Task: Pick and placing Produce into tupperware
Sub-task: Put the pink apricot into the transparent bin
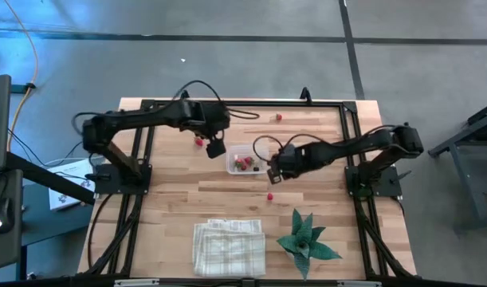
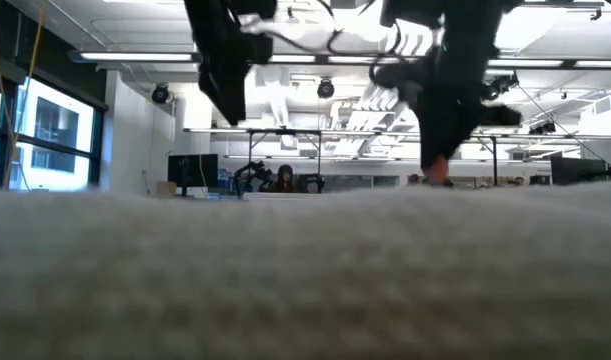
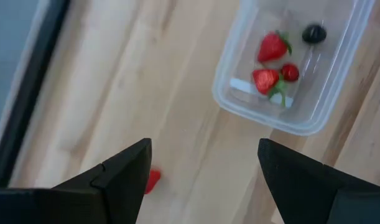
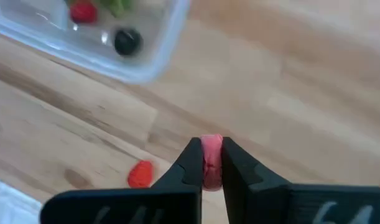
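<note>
Right gripper [image 4: 212, 163] of mine pinched tight on small red produce piece [image 4: 212, 160], mostly hidden btwn fingers, beside clear plastic rectangular tupperware [image 4: 153, 61]; left gripper [image 3: 202, 171] wide open, empty.

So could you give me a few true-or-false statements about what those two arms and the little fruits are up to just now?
1. The right gripper is shut on a red piece. True.
2. The clear container is empty. False: it holds three red pieces and a dark one.
3. The left gripper holds a strawberry. False: it is open, holding nothing.
4. A loose red piece lies on the table outside the container. True.
5. The checked cloth covers the container. False: it lies apart, beside the green plant.
</note>
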`<control>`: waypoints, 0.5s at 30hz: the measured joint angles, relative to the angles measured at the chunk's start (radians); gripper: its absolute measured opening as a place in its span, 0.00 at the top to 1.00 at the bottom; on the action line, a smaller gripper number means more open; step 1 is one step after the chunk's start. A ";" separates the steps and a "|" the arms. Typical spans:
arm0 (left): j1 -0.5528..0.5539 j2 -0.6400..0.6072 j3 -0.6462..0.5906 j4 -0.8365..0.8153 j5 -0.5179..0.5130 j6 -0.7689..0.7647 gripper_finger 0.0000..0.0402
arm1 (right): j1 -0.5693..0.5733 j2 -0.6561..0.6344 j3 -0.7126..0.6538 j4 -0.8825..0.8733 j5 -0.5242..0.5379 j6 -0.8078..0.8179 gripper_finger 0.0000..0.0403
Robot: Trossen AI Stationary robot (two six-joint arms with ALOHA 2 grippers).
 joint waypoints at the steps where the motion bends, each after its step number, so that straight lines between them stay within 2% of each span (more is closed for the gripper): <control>1: 0.000 -0.022 0.000 -0.001 -0.018 -0.006 0.30 | -0.012 -0.003 0.031 -0.033 0.012 -0.032 0.99; 9: 0.030 -0.171 0.001 -0.018 -0.085 -0.051 0.30 | -0.112 -0.003 0.285 -0.142 0.141 -0.312 0.99; 15: 0.079 -0.240 0.001 -0.065 -0.089 -0.076 0.30 | -0.179 -0.004 0.384 -0.147 0.158 -0.477 0.99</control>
